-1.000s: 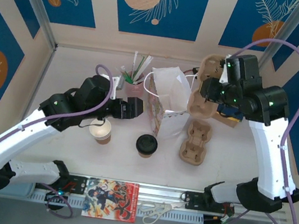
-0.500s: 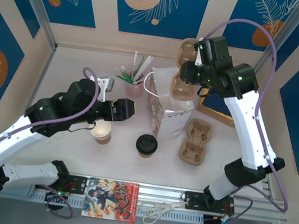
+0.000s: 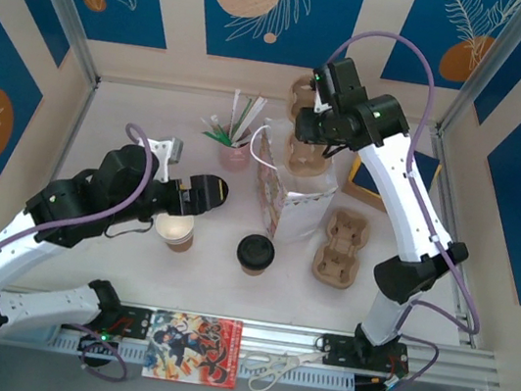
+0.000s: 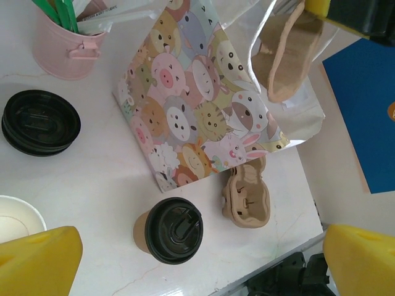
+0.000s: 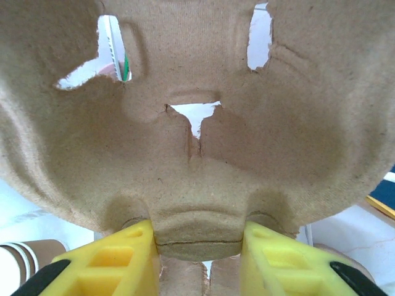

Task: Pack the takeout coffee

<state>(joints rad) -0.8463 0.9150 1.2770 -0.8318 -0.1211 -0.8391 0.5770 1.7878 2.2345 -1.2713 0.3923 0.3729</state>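
Near the table's (image 3: 121, 134) front edge, at mid-width, the takeout coffee (image 3: 175, 230) stands ahead of the wide-open, empty left gripper (image 3: 210, 190). The right gripper (image 3: 312, 132) holds a pulp cup carrier (image 3: 306, 159) over the animal-print bag (image 3: 293, 206). Left wrist: the coffee sits lower centre. Right wrist: yellow fingers (image 5: 111, 262) pinch the carrier's rim.

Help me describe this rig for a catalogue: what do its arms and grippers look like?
Both the left arm and right arm have white links with black joints, small green lights, and a purple cable looping alongside. Their fingers are yellow blocks.
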